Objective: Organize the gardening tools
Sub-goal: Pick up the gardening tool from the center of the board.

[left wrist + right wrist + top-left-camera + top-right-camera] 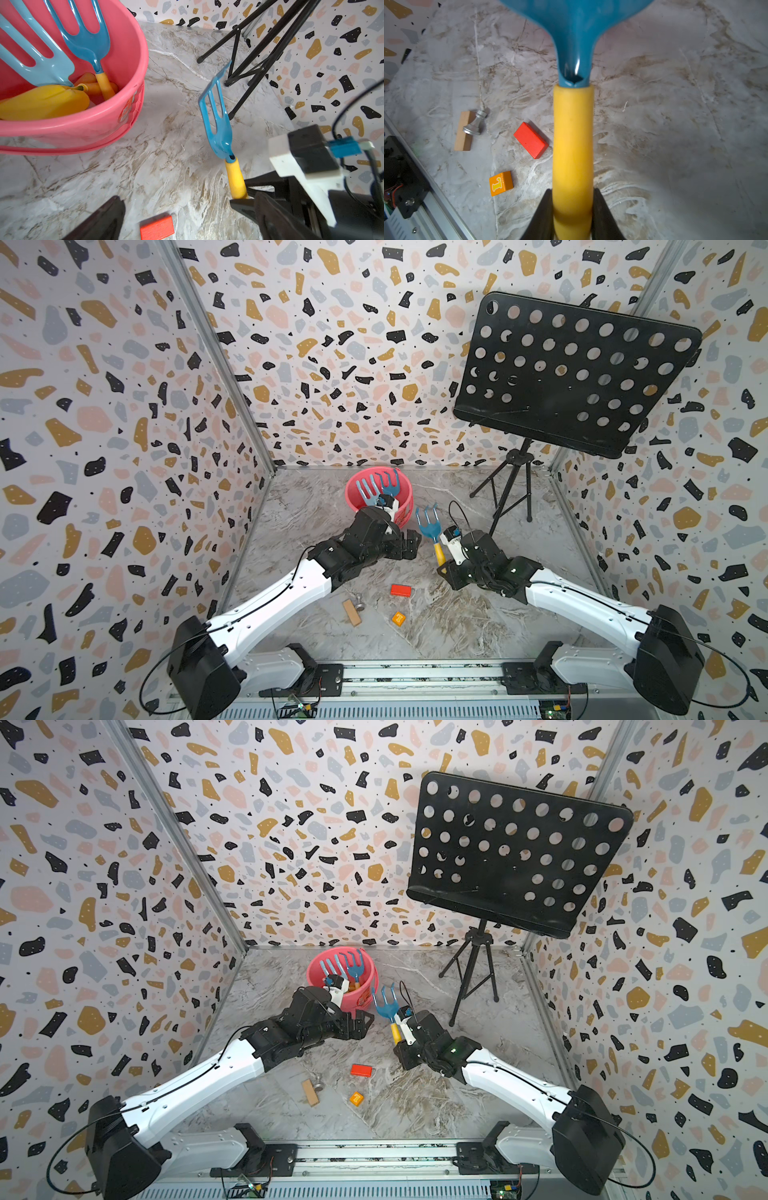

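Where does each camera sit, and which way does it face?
Top views: above the arm bases, looking down at pink bucket, music stand; left arm and right arm show.
Left wrist: on the left arm, facing bucket and blue rake; both own fingers show.
Right wrist: on the right arm, looking along the rake's handle; right gripper clamps it.
Shared: both wrist views show rake and red block.

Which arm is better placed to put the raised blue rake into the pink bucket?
Right arm: its jaws clamp the blue rake by its yellow handle, beside the pink bucket; the left arm has open, empty jaws.
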Robot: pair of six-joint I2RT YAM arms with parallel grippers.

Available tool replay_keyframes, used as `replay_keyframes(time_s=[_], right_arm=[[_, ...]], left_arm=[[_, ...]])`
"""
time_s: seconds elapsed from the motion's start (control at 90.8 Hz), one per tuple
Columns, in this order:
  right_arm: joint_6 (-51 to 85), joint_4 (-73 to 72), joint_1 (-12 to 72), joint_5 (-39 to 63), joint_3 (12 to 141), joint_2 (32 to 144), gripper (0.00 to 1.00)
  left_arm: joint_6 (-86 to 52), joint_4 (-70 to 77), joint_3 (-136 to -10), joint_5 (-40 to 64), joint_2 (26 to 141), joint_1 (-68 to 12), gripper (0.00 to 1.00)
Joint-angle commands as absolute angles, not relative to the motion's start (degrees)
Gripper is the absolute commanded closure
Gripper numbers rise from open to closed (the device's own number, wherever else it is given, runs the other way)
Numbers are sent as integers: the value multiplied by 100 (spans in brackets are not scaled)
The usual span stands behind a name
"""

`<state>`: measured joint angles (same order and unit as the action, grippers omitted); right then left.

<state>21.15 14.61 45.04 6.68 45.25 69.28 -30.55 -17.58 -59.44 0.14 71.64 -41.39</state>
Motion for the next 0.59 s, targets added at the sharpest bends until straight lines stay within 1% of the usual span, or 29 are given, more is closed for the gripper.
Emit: replay_keyframes(time_s=[0.0,0.121,0.22,0.474,0.518,0.584], right_arm=[[2004,1083,4540,867,4489,6640,100],[2004,1063,4544,892,4508,6592,100],[2021,1056,4545,903,4523,6592,100],[2040,989,4550,970,4614,6592,100],[2035,993,4553,975,4626,6592,100],[2030,998,4546,976,4661,6587,100]], left_arm=[[-3191,-1314,-6237,184,7403,-4040,3],[-3189,-1123,-6484,281,7682,-4001,11],[-3142,-675,-6600,387,7852,-3999,17],[-3099,-16,-6706,398,8212,-3999,28],[-3090,54,-6706,372,8250,-3999,31],[-3069,166,-6706,325,8297,-3999,39]])
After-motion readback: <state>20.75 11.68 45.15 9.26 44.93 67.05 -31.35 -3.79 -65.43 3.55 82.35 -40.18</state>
